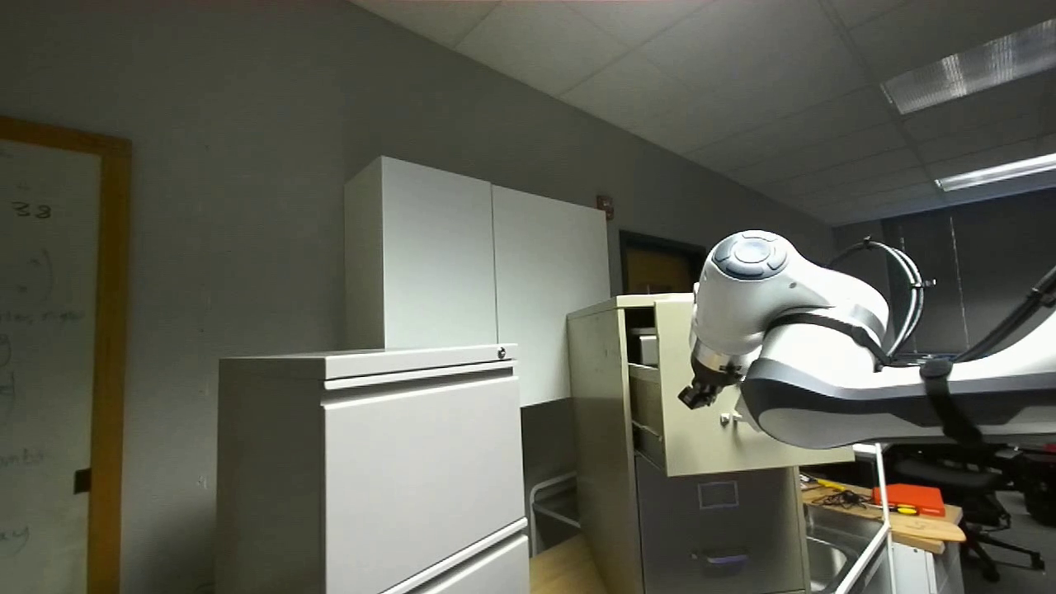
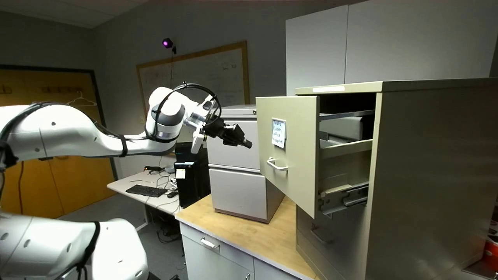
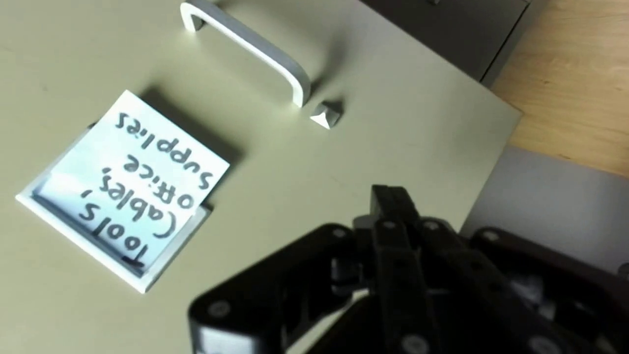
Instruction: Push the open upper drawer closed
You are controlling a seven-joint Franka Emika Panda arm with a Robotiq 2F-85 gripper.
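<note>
The upper drawer (image 1: 691, 441) of the beige filing cabinet (image 2: 428, 163) stands pulled well out in both exterior views. Its cream front (image 2: 299, 171) carries a small silver handle (image 2: 277, 165) and a handwritten label (image 2: 278, 134). Grey boxes (image 2: 342, 128) show inside it. My gripper (image 2: 248, 144) is shut and empty, in front of the drawer front, with a gap between them in that view. In the wrist view my fingertips (image 3: 390, 191) overlap the drawer front (image 3: 275, 162), below the handle (image 3: 250, 46) and right of the label (image 3: 142, 182). The arm partly hides the front in an exterior view (image 1: 694, 398).
A wide light-grey drawer cabinet (image 1: 421, 470) stands beside the filing cabinet on a wooden counter (image 2: 249, 229). The filing cabinet's lower drawer (image 1: 718, 536) is shut. White wall cabinets (image 1: 437, 256) hang behind. A desk (image 2: 140, 179) with a keyboard stands further off.
</note>
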